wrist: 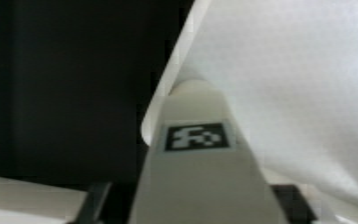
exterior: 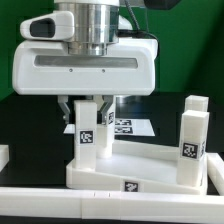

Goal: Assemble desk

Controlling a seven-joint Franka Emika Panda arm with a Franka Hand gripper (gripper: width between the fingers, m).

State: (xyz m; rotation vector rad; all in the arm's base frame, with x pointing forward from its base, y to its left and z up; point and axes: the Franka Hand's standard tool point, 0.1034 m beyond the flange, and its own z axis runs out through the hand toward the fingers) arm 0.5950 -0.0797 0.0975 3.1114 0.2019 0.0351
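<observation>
The white tabletop panel lies on the black table with its raised rim up. Two tagged white legs stand upright at its corner on the exterior view's right. My gripper is shut on a third tagged white leg and holds it upright at the panel's corner on the exterior view's left; whether it is seated in the socket is hidden. In the wrist view the held leg runs between my dark fingers, with the panel's white surface beside it.
The marker board lies flat behind the panel. A long white rail runs along the front, and a white piece sits at the exterior view's left edge.
</observation>
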